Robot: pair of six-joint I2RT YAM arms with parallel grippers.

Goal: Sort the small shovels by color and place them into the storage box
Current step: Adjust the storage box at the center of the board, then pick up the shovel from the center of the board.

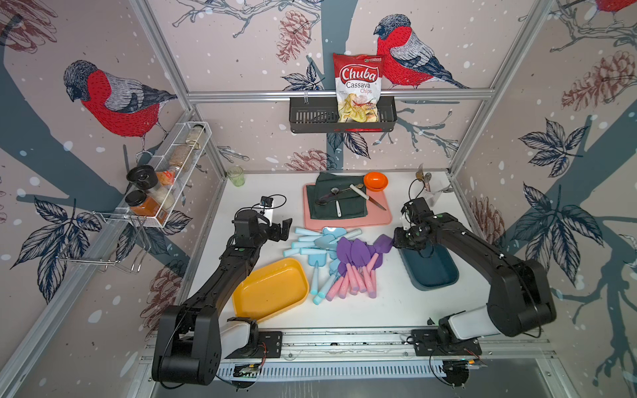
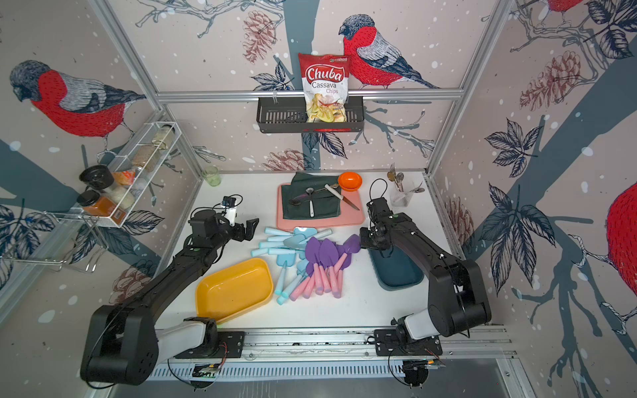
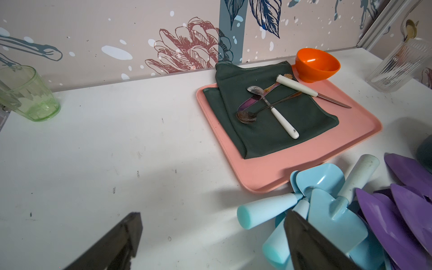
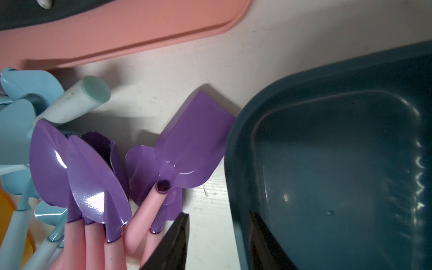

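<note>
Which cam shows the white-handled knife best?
Left wrist: the knife is close, handle and blade both clear. In both top views it is small. Right wrist misses it.

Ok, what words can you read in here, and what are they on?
"Chuba": on the red and white chip bag in the black wall basket.
"Cassava Chips": same bag, just below.
Small print at the bag's top edge and the spice jar label: too small to read.
</note>
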